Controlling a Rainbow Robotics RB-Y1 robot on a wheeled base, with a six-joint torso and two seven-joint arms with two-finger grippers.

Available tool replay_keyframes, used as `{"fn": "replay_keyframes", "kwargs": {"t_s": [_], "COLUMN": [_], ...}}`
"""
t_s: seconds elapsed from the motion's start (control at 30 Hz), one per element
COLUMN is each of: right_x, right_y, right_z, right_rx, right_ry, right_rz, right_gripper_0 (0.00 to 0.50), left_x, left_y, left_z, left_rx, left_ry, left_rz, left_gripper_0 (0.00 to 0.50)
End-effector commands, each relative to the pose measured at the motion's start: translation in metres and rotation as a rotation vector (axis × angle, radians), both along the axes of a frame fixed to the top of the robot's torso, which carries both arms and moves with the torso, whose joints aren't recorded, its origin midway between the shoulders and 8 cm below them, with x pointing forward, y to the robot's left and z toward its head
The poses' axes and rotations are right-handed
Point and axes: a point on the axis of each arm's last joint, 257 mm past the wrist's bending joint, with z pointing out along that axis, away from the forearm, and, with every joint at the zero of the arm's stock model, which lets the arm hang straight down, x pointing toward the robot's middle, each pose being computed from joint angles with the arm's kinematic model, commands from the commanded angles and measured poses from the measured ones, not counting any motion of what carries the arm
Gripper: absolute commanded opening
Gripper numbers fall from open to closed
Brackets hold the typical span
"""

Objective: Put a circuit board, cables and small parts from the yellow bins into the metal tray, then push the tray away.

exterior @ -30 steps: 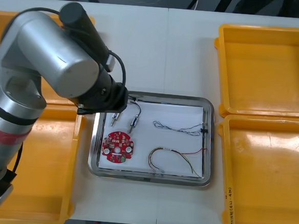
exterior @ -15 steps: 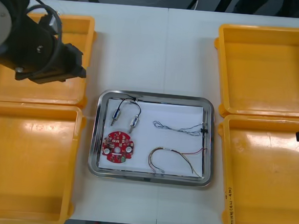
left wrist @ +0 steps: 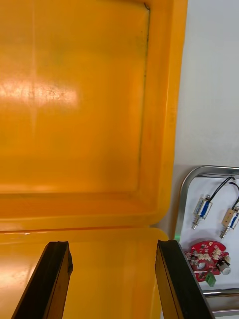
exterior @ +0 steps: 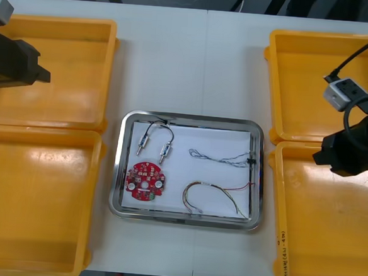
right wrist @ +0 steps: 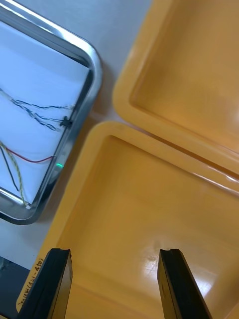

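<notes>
My right pincer (right wrist: 114, 255) open, empty, 3 o'clock of loaded shiny metal tray (exterior: 115, 171); left pincer (left wrist: 112, 247) likewise, 10 o'clock; push pending.

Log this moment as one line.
left gripper open over left yellow bins | right gripper open over right yellow bins | metal tray holds circuit board, cables, small metal parts | push not yet done

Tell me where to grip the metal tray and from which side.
Probably the near long rim of the metal tray, taken from above: it is a raised, thin lip, bare along that side, while the blue and white cable and the red and yellow cable reach the right wall.
</notes>
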Motion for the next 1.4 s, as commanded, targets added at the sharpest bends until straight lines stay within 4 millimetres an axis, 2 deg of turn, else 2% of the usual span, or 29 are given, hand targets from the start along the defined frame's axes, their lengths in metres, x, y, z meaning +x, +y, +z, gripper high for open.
{"fn": "replay_keyframes", "kwargs": {"t_s": [0.03, 0.13, 0.33, 0.47, 0.6, 0.83, 1.03, 1.13, 1.4], "right_x": [0.000, -0.004, -0.015, -0.023, -0.031, -0.046, -0.053, -0.053, -0.050], "right_y": [0.035, 0.053, 0.077, 0.089, 0.112, 0.168, 0.208, 0.221, 0.242], "right_z": [0.011, 0.005, -0.005, -0.012, -0.021, -0.033, -0.044, -0.049, -0.065], "right_rx": [-0.066, -0.078, -0.140, -0.172, -0.157, -0.138, -0.141, -0.181, -0.253], "right_ry": [-0.032, -0.018, -0.002, 0.008, 0.012, 0.002, 0.010, -0.007, -0.001], "right_rz": [0.150, 0.211, 0.327, 0.383, 0.455, 0.590, 0.680, 0.749, 0.895], "right_gripper_0": [0.500, 0.500, 0.500, 0.500, 0.500, 0.500, 0.500, 0.500, 0.500], "left_x": [-0.017, -0.025, -0.046, -0.056, -0.066, -0.081, -0.090, -0.096, -0.097], "left_y": [0.030, 0.040, 0.059, 0.065, 0.072, 0.075, 0.076, 0.077, 0.077], "left_z": [0.006, -0.001, -0.017, -0.022, -0.028, -0.039, -0.050, -0.057, -0.059], "left_rx": [0.088, 0.109, 0.159, 0.184, 0.198, 0.230, 0.230, 0.227, 0.221], "left_ry": [-0.027, -0.017, 0.013, 0.023, 0.032, 0.056, 0.085, 0.106, 0.112], "left_rz": [0.002, 0.011, 0.024, 0.024, 0.030, 0.019, 0.016, 0.014, 0.016], "left_gripper_0": [0.500, 0.500, 0.500, 0.500, 0.500, 0.500, 0.500, 0.500, 0.500]}}
